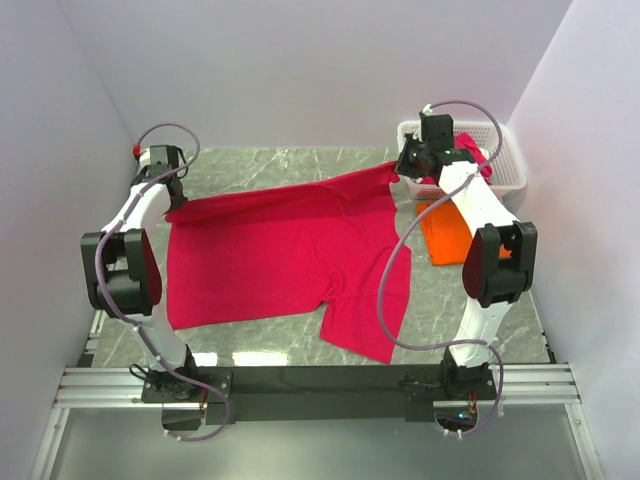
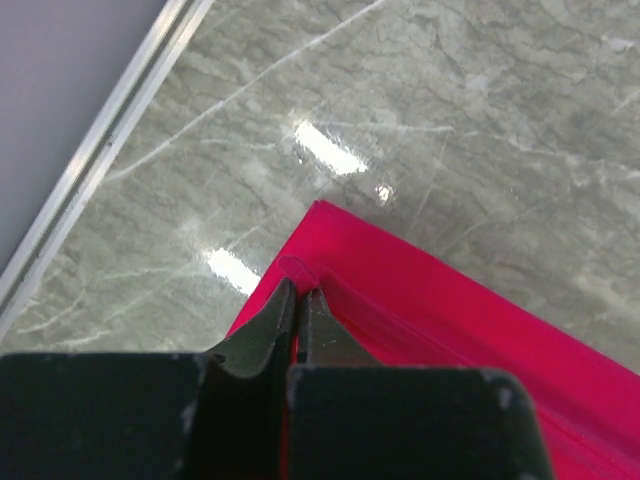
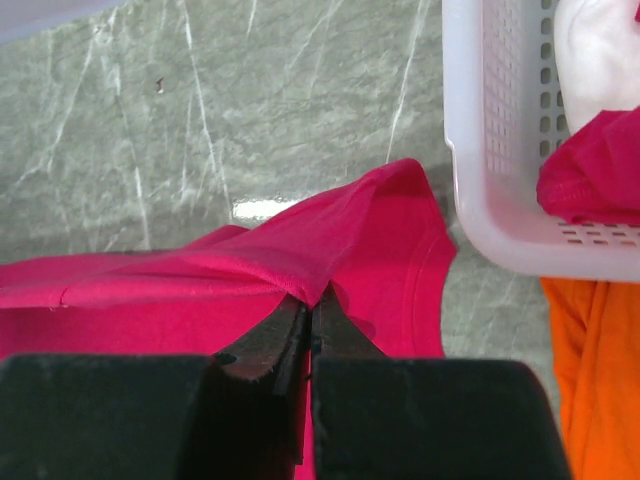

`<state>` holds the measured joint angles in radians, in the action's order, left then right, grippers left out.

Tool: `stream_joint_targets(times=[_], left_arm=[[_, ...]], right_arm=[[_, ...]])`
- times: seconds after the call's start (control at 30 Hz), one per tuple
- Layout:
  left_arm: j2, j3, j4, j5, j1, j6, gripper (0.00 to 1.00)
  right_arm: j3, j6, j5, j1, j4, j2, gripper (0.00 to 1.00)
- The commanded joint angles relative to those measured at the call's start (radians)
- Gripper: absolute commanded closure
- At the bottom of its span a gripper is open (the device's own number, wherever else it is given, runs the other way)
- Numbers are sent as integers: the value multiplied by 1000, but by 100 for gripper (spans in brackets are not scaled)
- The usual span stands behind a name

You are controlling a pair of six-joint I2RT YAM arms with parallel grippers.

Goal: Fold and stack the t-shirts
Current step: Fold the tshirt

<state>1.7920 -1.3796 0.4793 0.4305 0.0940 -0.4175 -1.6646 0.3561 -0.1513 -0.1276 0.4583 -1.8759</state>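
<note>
Grey-green marble forms the table [image 1: 300, 165], closed in by pale walls [image 1: 300, 70] on three sides. At the near edge a metal rail [image 1: 320, 380] carries both arm bases.

Just beyond it a crimson t-shirt [image 1: 270, 250] lies spread over the middle of the table, mostly flat. Its long axis runs left to right, with a straight stitched corner at the left end. A flap hangs toward the near edge on the right side. The right arm's grey cable [image 1: 390, 290] loops over that flap.

The far edge of the cloth is held at both ends. The left gripper [image 1: 172, 198] has its jaws pressed together on the stitched left corner. The right gripper [image 1: 402, 168] has its jaws clamped on a raised fold at the far right end. A rounded hemmed edge, seemingly a sleeve, lies just past that fold. This end rises higher than the left one, so the far edge slants upward toward the right.

Under the right arm an orange t-shirt [image 1: 445, 240] lies on the table, partly hidden by the arm. Behind it, in the far right corner, a white lattice basket [image 1: 510, 170] holds another crimson shirt [image 1: 468, 145]. The basket's near wall lies just beside the held sleeve.
</note>
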Motion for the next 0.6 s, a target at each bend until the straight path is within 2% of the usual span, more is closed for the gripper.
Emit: stream_joint_targets(times=[0.0,0.3,0.57], left_arm=[[-59,13,39,-13,12,-23,99],[-74,82,18,-1,12,-30,99],[-49,77,-5,30,12,-35,99]], right_arm=[[-9,21,15,17,39,80,100],[61,75,-28,20,92,116,100],[196,135,-16,5,91,170,100]])
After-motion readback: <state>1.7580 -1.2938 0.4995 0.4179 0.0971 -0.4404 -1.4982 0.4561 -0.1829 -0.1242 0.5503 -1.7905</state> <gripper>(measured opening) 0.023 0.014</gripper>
